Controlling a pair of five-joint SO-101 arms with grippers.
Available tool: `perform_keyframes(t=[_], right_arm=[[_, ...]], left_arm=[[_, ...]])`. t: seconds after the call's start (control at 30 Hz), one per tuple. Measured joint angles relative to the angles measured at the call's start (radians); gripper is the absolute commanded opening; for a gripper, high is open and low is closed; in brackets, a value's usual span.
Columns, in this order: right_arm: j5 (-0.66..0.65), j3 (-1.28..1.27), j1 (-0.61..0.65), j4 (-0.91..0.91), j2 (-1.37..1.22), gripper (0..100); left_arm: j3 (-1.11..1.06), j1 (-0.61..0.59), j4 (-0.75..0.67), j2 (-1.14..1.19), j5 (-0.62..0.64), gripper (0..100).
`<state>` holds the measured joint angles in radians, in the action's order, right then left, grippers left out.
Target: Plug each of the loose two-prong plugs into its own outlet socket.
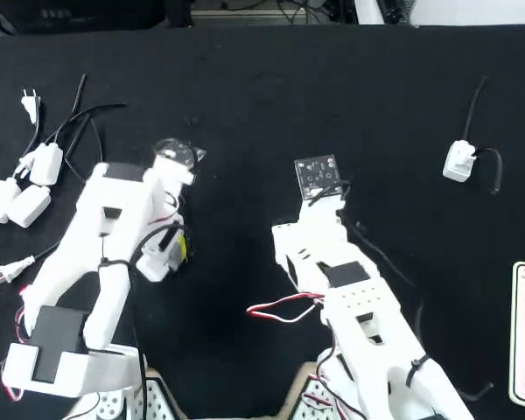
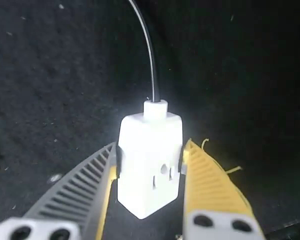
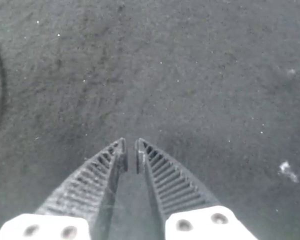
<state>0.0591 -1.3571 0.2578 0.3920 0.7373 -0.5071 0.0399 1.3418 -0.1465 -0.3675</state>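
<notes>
White socket block (image 2: 150,172) is being gripped by the left end effector (image 2: 151,149) above the surface (image 1: 262,87); the right end effector (image 3: 131,152) is being held all but closed, empty. A loose plug (image 1: 28,103) is being left unplugged, so nothing seems done.

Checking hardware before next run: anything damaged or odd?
One thing: the yellow pad on the left gripper is frayed, with loose threads sticking out at its edge beside the held socket. Otherwise nothing stands out.
</notes>
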Motion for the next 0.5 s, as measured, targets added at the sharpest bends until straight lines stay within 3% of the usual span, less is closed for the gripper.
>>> perform_keyframes(t=[0.13, 0.23, 0.5], right_arm=[[0.0, 0.0, 0.0, 0.0, 0.0, 3.2], [0.0, 0.0, 0.0, 0.0, 0.0, 3.2], [0.0, 0.0, 0.0, 0.0, 0.0, 3.2]], left_arm=[[0.114, 0.0, 0.137, 0.0, 0.0, 19], [0.133, 0.0, 0.178, 0.0, -0.029, 27], [0.041, 0.003, 0.087, 0.0, -0.115, 25]])
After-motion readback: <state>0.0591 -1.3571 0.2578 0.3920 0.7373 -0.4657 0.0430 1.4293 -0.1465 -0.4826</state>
